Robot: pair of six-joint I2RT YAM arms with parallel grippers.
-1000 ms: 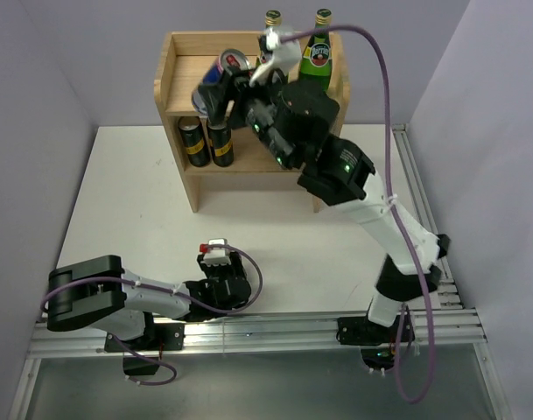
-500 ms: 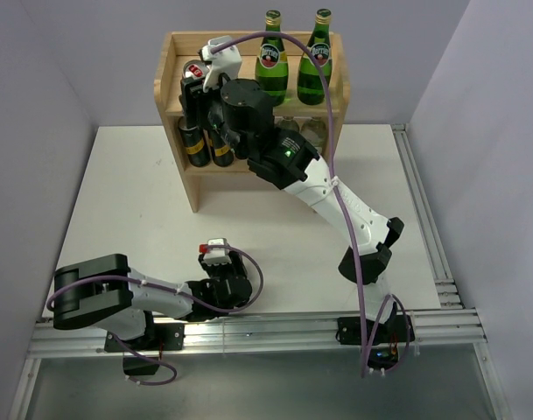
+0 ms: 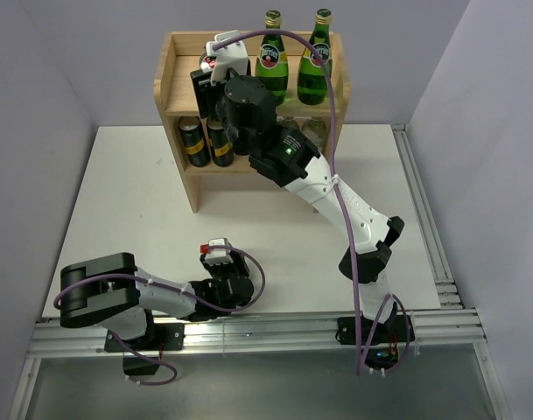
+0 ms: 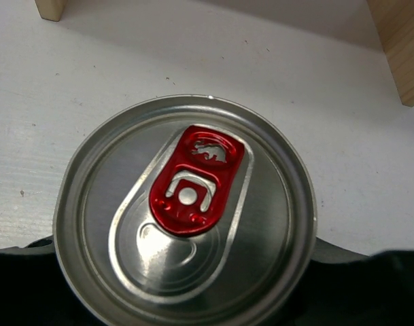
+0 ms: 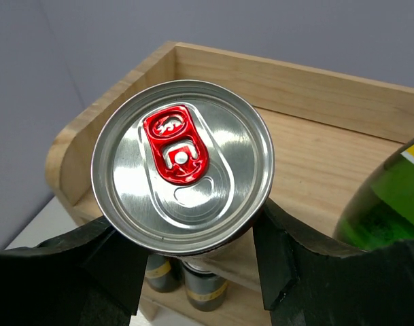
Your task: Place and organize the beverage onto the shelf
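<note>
- The right gripper (image 5: 193, 261) is clamping a red-tab can (image 5: 183, 166) and holding it over the shelf (image 3: 174, 79) top, left of two green bottles (image 3: 270, 61).
- The left gripper (image 3: 220, 267) is gripping a second can (image 4: 186, 210) low over the table (image 3: 135, 201), well apart from the shelf.
- Two black cans (image 3: 193, 140) are standing on the lower tier.

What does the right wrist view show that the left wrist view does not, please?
Only the right wrist: the rimmed top of the shelf, a green bottle and black-and-gold cans below. Only the left wrist: the shelf's feet on the white table. Both: a red-tabbed silver can close up, the right can and the left can.
</note>
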